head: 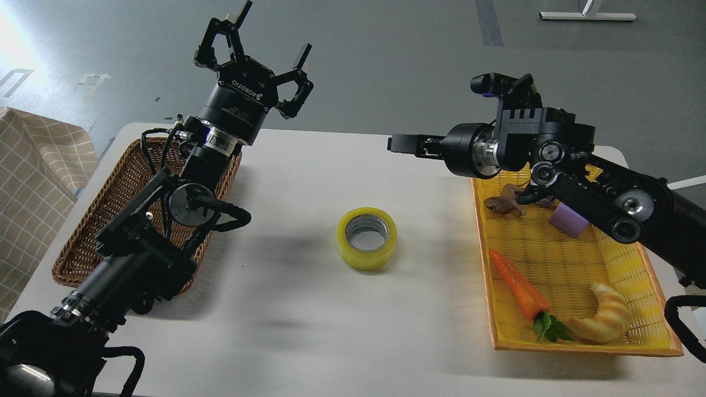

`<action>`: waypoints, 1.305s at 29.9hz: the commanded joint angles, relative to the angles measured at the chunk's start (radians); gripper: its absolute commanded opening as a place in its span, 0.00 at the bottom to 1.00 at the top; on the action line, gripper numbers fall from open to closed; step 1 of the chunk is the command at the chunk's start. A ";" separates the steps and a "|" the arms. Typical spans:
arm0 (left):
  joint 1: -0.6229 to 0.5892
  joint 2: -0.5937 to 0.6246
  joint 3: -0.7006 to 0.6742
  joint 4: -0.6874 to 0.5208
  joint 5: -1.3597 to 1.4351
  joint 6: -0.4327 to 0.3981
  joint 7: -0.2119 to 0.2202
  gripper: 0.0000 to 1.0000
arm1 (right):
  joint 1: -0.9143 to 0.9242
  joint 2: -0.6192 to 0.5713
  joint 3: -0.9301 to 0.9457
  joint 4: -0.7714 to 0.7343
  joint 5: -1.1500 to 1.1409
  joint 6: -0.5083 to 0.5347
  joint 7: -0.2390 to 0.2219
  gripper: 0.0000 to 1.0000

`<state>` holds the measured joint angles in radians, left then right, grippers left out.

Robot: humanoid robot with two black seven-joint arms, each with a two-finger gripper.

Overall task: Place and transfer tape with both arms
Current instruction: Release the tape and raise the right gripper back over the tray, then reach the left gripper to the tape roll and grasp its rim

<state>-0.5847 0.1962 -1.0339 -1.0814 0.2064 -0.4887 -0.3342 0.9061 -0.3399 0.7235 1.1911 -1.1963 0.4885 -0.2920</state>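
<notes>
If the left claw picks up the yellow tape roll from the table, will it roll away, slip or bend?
The tape lies flat on its side, hole up, so it probably will not roll unless tipped on edge. Its glossy surface may be somewhat slippery. The cardboard core suggests it stays stiff, and it looks fairly light.
</notes>
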 commanded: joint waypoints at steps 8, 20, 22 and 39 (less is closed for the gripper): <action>0.005 0.006 0.009 0.001 0.016 0.000 0.001 0.98 | -0.357 0.027 0.643 0.090 0.372 0.000 0.002 0.98; 0.002 0.000 0.005 -0.003 0.338 0.000 -0.003 0.98 | -0.395 0.340 1.050 0.082 0.565 0.000 0.004 0.96; -0.001 -0.001 0.008 -0.011 0.402 0.022 -0.003 0.98 | -0.409 0.340 1.050 0.078 0.666 0.000 0.004 0.96; -0.128 0.009 0.159 -0.137 1.214 0.291 -0.003 0.98 | -0.570 0.340 1.068 0.070 1.000 0.000 0.004 1.00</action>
<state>-0.6801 0.1962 -0.9677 -1.2059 1.3017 -0.2120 -0.3326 0.3620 0.0001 1.7841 1.2625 -0.2253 0.4888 -0.2882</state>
